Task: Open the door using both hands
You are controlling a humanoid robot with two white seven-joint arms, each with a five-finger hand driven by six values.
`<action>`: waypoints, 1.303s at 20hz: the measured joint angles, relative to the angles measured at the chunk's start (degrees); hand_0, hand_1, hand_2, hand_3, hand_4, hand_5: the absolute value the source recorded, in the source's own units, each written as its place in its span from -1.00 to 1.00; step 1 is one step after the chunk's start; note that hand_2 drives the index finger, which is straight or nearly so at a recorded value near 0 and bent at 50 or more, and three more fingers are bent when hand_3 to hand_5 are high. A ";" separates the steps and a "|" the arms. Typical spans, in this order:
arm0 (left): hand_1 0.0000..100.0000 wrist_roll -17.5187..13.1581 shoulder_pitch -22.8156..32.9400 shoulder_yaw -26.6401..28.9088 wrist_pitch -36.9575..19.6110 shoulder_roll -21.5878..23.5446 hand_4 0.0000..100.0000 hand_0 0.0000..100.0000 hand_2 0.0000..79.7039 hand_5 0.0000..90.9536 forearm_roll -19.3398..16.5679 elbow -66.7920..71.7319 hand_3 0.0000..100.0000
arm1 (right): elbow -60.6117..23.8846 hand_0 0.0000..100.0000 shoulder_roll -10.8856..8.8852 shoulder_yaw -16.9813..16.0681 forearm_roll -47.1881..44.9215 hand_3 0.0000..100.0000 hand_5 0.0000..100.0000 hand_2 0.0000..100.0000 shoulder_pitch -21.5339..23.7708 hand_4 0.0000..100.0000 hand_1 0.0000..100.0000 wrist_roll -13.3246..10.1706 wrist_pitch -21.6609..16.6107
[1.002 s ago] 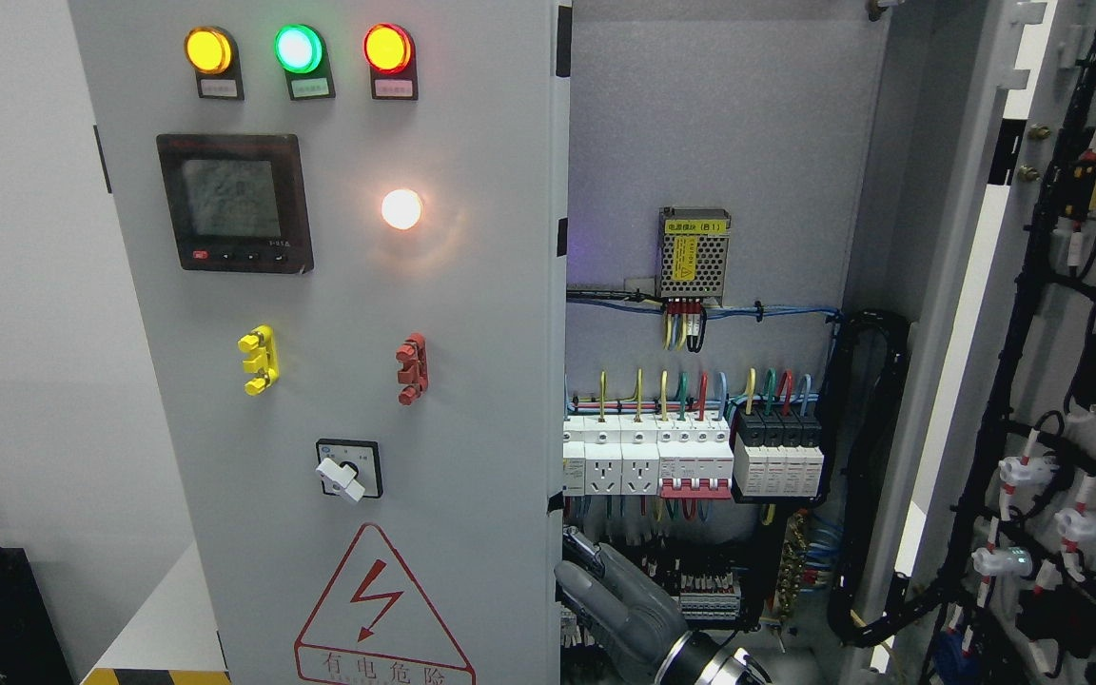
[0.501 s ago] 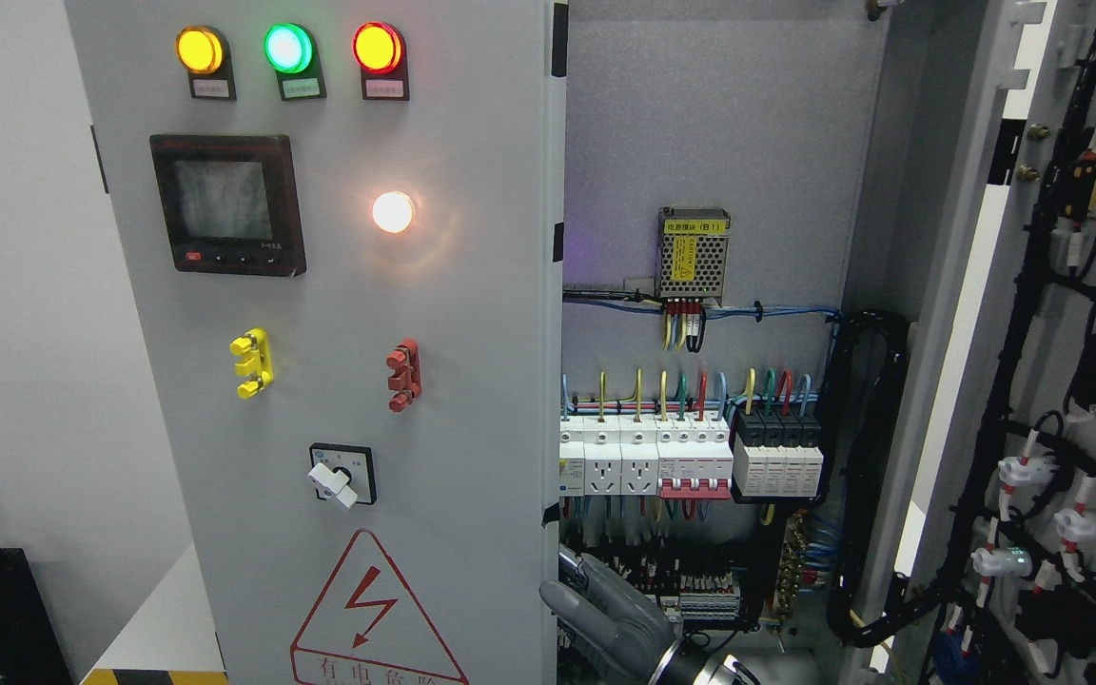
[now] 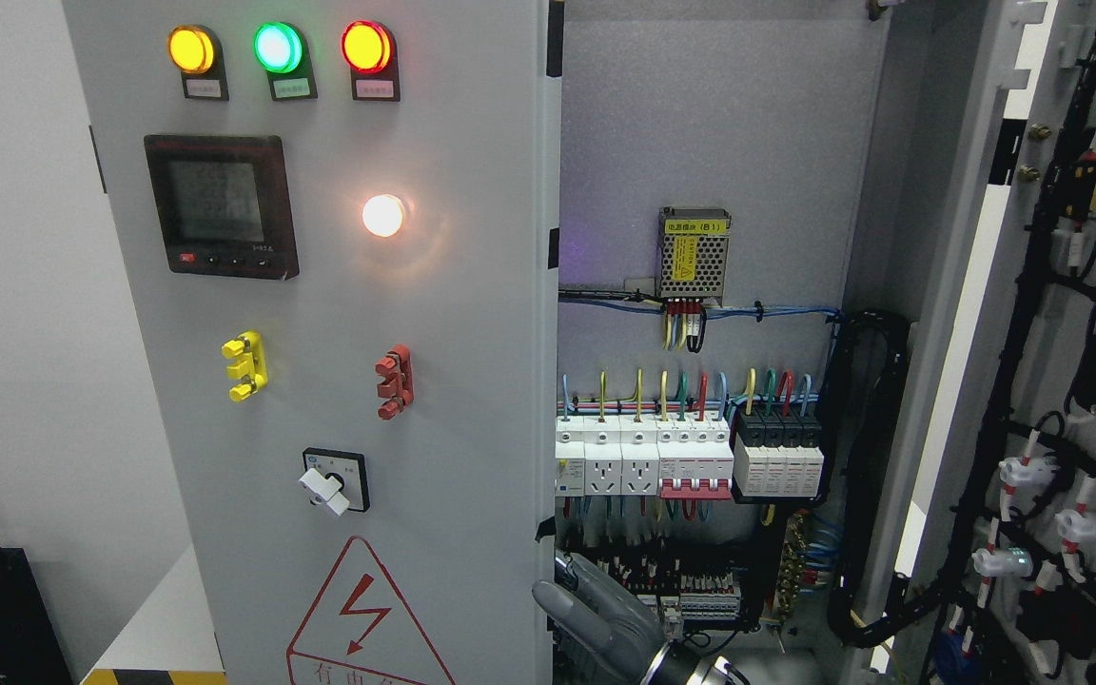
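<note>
Because its arm comes in from the lower right, the right hand (image 3: 596,616) sits low behind the left door's (image 3: 367,381) free edge, fingers spread and loosely hooked there, seemingly to push it left. Far right, the other door (image 3: 1062,381) already stands open.

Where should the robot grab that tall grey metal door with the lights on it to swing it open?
Probably the tall grey metal door is best taken by its free right edge, from the cabinet side: its face shows no handle, and that edge stands clear. The grey robot hand is right beside that edge, low down.
</note>
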 measured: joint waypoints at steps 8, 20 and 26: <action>-0.22 -0.01 0.00 -0.01 0.00 -0.11 -1.00 -0.76 -1.00 -1.00 0.00 0.00 -1.00 | -2.61 -0.76 0.19 1.88 -1.78 -1.00 -1.00 -1.00 0.65 -1.00 -0.22 1.50 0.02; -0.22 -0.01 0.15 -0.01 0.00 -0.47 -1.00 -0.76 -1.00 -1.00 0.00 0.00 -1.00 | -7.74 -0.76 0.33 6.70 -5.14 -1.00 -1.00 -1.00 3.01 -1.00 -0.22 1.62 0.02; -0.22 -0.01 0.16 -0.01 0.00 -0.75 -1.00 -0.76 -1.00 -1.00 0.00 0.00 -1.00 | -9.69 -0.76 0.34 9.27 -6.23 -1.00 -1.00 -1.00 3.49 -1.00 -0.22 1.63 0.02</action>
